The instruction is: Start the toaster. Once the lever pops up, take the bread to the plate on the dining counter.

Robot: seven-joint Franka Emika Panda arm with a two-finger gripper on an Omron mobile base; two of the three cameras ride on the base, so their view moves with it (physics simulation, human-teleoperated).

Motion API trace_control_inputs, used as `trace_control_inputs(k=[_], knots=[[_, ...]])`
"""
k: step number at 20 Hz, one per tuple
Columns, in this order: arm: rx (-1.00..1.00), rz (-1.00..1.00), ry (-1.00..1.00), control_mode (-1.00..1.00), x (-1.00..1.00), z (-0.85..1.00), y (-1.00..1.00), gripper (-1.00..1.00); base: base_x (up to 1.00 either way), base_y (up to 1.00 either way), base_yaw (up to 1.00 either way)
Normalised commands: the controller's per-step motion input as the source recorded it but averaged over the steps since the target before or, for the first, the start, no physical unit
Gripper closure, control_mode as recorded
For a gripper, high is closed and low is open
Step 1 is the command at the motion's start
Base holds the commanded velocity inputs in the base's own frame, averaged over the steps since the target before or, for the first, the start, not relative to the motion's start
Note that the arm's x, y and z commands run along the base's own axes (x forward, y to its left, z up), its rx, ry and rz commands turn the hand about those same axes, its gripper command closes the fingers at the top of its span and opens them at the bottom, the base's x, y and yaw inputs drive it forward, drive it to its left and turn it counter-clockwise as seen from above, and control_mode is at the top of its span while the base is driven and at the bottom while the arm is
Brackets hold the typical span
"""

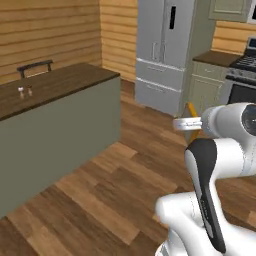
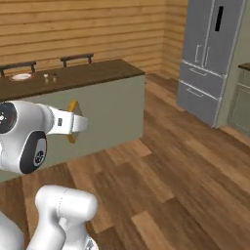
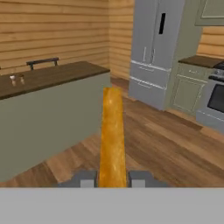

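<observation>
Bread (image 3: 112, 135) sits edge-on, clenched in my claw (image 3: 112, 178) at lower centre, so I should carry it level toward the plate (image 2: 21, 76) on the counter (image 2: 88, 73), upper left.

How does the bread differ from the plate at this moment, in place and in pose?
The bread is clamped edge-on between the gripper fingers, in the air over the wood floor; the plate lies flat on the dining counter. The bread looks golden brown; the plate shows a pale centre. The two are far apart.
</observation>
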Motion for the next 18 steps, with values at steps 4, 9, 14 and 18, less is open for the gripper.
trace_control_inputs(k=[4, 9, 14, 18], knots=[[0.0, 0.0, 0.0, 1.0, 0.0, 0.0, 0.0, 1.0, 0.98, -0.32, 0.52], [0.0, 0.0, 0.0, 1.0, 0.0, 0.0, 0.0, 1.0, 1.0, -0.07, 0.48], [0.0, 0.0, 0.0, 1.0, 0.0, 0.0, 0.0, 1.0, 1.0, -0.1, 0.7], [0.0, 0.0, 0.0, 1.0, 0.0, 0.0, 0.0, 1.0, 1.0, -0.21, 0.53]])
